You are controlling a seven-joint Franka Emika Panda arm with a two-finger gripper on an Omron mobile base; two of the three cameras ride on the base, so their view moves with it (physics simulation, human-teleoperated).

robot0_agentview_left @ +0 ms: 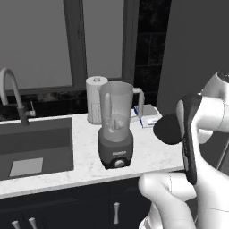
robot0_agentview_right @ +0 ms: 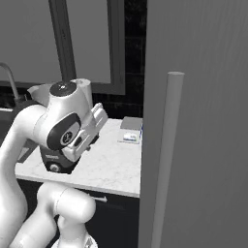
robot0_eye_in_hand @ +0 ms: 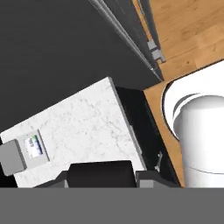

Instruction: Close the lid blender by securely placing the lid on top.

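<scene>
Fingers point(robot0_eye_in_hand: 101, 176) clamped on black lid point(robot0_agentview_left: 167, 129), right of open blender point(robot0_agentview_left: 116, 129)

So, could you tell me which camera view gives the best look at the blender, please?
The left base view: the blender stands whole on the counter, jar mouth uncovered, handle and front knob visible. In the right base view the arm hides nearly all of it; its dark base peeks out.

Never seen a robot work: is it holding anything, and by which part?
Yes, the black lid, pinched at its edge by the gripper between its jaws; whether by the tab, I cannot tell.
</scene>
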